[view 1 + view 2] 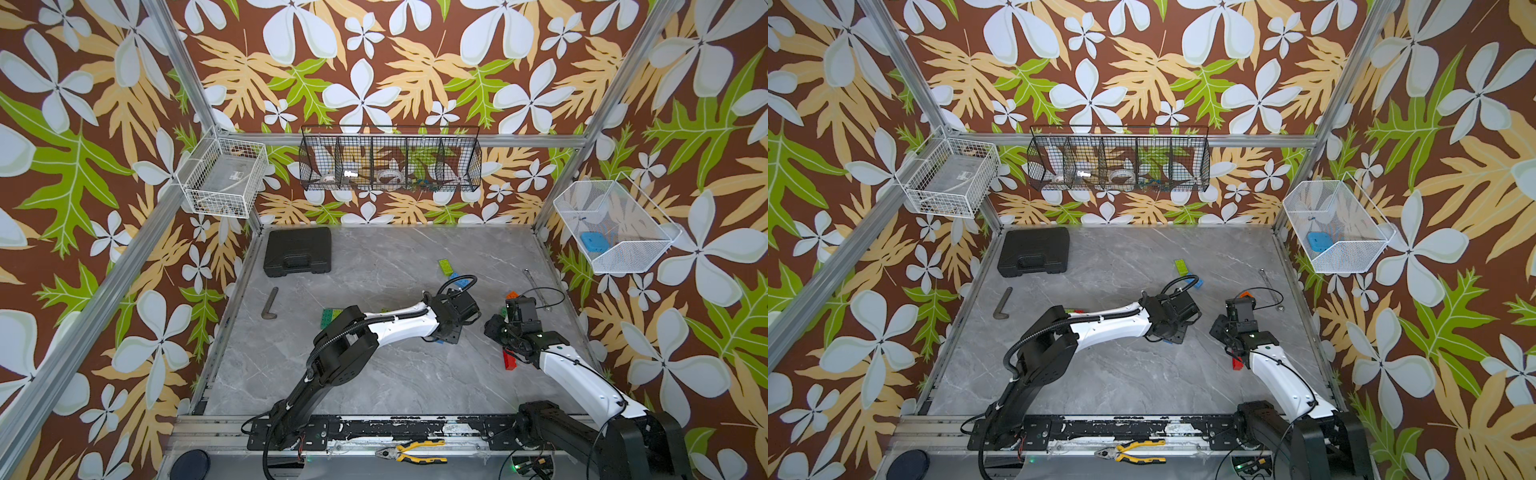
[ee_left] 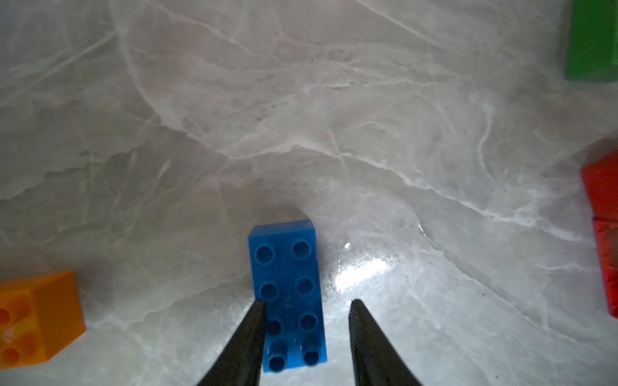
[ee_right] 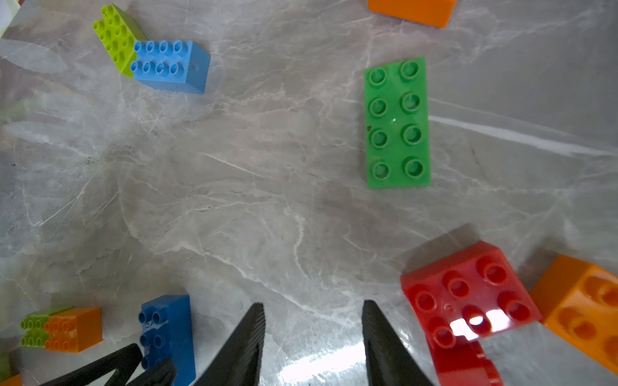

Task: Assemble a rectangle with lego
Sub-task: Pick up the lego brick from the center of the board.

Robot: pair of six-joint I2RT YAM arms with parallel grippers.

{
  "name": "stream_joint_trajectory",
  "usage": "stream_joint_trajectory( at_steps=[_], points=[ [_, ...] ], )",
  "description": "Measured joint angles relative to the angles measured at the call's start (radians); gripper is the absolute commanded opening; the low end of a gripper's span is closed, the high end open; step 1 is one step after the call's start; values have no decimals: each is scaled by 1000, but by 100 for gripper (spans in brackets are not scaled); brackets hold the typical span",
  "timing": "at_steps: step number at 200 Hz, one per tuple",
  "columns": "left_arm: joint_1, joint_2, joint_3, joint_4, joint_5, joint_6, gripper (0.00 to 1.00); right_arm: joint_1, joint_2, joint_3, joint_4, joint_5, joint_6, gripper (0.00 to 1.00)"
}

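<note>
A blue lego brick lies studs up on the grey table below the jaws of my left gripper. One finger is above its edge and the other stands clear of it, so the gripper is open. My right gripper is open over bare table with nothing between its fingers. A red brick and an orange brick lie just beside it, and a green brick lies further ahead. The same blue brick shows off to one side. A light blue brick touches a lime one.
A black case sits at the back left of the table and a metal L-shaped key lies on the left. A wrench lies on the right. Pliers rest on the front rail. Wire baskets hang on the walls.
</note>
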Motion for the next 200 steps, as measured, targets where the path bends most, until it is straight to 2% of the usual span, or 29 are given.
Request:
stream_joint_trajectory(
  at_steps=[25,60,115,161,200],
  points=[
    [-2,3,9,-39,-31,0,53,0,11,-5,12,-19,0,45],
    [-3,8,23,-47,-54,0,47,0,33,-7,33,-28,-3,45],
    [-3,32,52,-50,-44,8,48,0,45,-4,37,-49,-4,44],
    [-3,54,58,-51,-38,12,45,0,44,-8,37,-50,-4,44],
    [-3,63,79,-53,-38,17,34,0,43,-8,37,-51,-4,44]
  ],
)
